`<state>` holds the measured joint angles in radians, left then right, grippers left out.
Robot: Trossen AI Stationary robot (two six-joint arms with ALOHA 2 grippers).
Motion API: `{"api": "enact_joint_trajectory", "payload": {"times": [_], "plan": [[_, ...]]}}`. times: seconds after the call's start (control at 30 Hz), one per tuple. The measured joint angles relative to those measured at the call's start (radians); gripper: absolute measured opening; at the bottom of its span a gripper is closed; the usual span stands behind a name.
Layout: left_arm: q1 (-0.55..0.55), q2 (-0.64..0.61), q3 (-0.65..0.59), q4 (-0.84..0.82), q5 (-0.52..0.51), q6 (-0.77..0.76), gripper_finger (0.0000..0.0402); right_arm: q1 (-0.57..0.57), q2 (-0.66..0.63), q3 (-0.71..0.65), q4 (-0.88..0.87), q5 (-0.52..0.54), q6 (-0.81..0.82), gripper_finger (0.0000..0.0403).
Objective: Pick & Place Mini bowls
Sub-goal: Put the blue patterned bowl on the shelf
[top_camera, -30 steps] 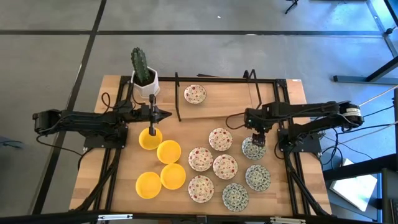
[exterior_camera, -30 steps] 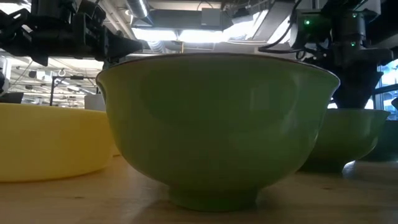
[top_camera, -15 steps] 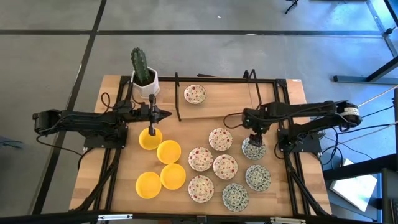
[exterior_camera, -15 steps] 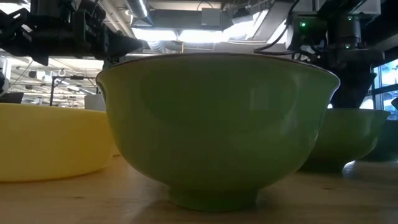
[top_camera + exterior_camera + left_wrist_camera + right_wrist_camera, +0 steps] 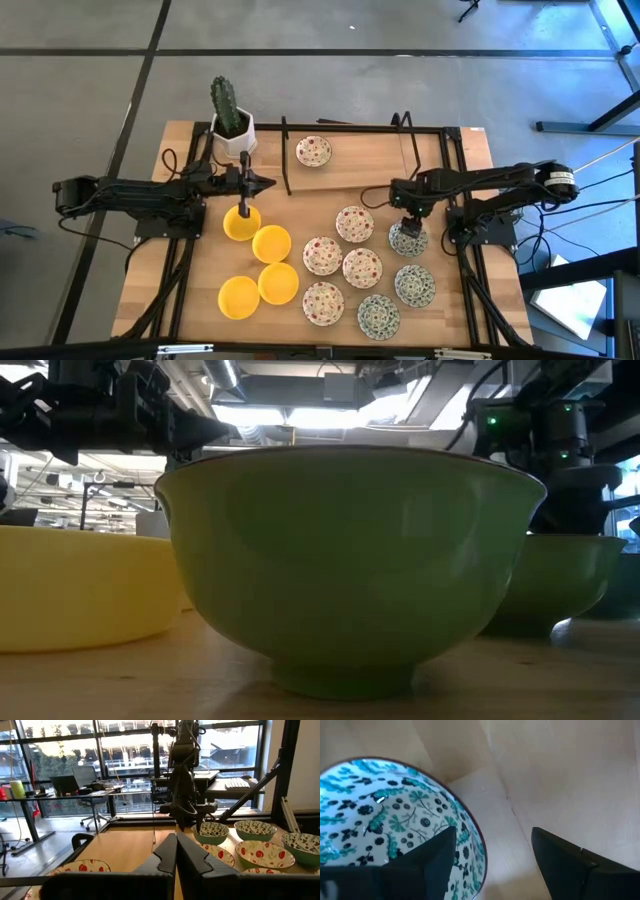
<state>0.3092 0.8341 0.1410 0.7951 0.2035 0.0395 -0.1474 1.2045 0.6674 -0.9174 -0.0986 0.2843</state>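
Fingers (image 5: 435, 862) of the right tool (image 5: 409, 225) are seen spread in its wrist view, straddling the rim of a green-patterned mini bowl (image 5: 407, 238) directly beneath. The left tool (image 5: 243, 209) is clenched above a yellow mini bowl (image 5: 240, 224). No writing is legible.

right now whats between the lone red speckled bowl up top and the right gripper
Only bare wooden table and a thin dark frame bar, as the high view shows. The lone red-speckled bowl sits apart; the right gripper is open astride a green-patterned bowl's rim.
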Motion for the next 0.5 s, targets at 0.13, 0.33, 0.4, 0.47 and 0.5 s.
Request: {"api": "enact_joint_trajectory", "payload": {"times": [0.13,0.33,0.4,0.47,0.5], "plan": [[0.000,0.000,0.000,0.000,0.000,-0.001,0.0006,0.000,0.000,0.000,0.011,-0.001,0.023,0.0229],[0.000,0.000,0.000,0.006,0.000,-0.018,0.0006,0.000,0.000,-0.016,0.015,-0.003,0.029,0.0140],[0.000,0.000,0.000,0.014,0.000,-0.019,0.0006,0.000,0.000,-0.024,0.019,-0.003,0.042,0.0106],[0.000,0.000,0.000,0.016,0.000,-0.026,0.0006,0.000,0.000,-0.033,0.028,-0.002,0.059,0.0069],[0.000,0.000,0.000,0.015,0.000,-0.029,0.0006,0.000,0.000,-0.035,0.029,-0.003,0.067,0.0050]]}}
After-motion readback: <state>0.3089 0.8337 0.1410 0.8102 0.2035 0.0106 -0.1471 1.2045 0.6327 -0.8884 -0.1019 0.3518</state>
